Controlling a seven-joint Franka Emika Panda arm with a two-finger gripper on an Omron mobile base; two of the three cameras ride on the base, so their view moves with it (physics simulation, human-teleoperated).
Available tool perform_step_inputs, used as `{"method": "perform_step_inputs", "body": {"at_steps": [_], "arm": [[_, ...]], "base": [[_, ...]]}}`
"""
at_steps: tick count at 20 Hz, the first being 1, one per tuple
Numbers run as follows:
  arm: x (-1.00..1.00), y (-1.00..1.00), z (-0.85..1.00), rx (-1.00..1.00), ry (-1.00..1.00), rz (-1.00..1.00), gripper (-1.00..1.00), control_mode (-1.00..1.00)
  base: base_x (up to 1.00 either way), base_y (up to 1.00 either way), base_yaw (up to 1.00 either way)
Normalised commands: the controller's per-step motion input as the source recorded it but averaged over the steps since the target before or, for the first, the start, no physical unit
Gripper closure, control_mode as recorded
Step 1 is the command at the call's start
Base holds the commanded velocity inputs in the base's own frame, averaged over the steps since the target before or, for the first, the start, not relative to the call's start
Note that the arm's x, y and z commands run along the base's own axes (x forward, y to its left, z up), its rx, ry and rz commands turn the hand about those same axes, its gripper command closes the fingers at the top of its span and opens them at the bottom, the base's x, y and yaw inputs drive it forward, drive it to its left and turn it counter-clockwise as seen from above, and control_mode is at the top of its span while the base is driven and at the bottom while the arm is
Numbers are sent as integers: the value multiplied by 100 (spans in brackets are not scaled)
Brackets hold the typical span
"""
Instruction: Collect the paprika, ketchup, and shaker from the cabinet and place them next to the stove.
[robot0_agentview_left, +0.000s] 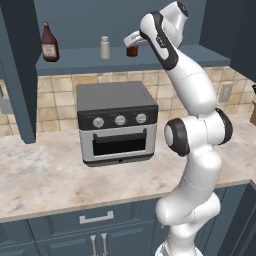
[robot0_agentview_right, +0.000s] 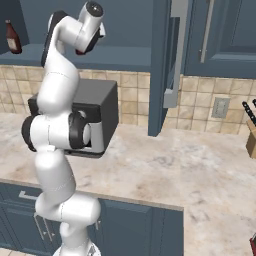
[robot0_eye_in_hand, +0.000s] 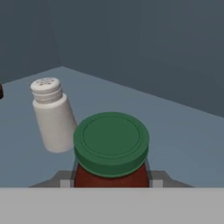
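— Tool (robot0_eye_in_hand: 111, 180) first: what do we see?

— We see its two tips pressed on each side of the paprika (robot0_eye_in_hand: 111, 151), so it is gripping that little red jar with the green lid.

— Where is the jar?

— Up on the cabinet (robot0_agentview_left: 150, 57) shelf. The shaker (robot0_agentview_left: 104, 47) stands just beside it, and the ketchup (robot0_agentview_left: 49, 43) is well apart, far left. Below, a toaster oven (robot0_agentview_left: 117, 122) sits on the countertop (robot0_agentview_left: 45, 180).

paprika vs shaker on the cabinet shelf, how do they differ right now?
The paprika is a dark red jar with a flat green lid; the shaker is pale grey-white with a rounded, perforated top. The paprika sits between the gripper fingers; the shaker stands free beside it. Both are upright on the cabinet shelf.
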Motion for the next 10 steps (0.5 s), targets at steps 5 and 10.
{"method": "perform_step_inputs", "body": {"at_steps": [5,10], "arm": [[-57,-3,-1,0,-5,2,100,-100],[-64,-3,0,0,-6,3,100,-100]], "base": [[0,0,0],[0,0,0]]}}
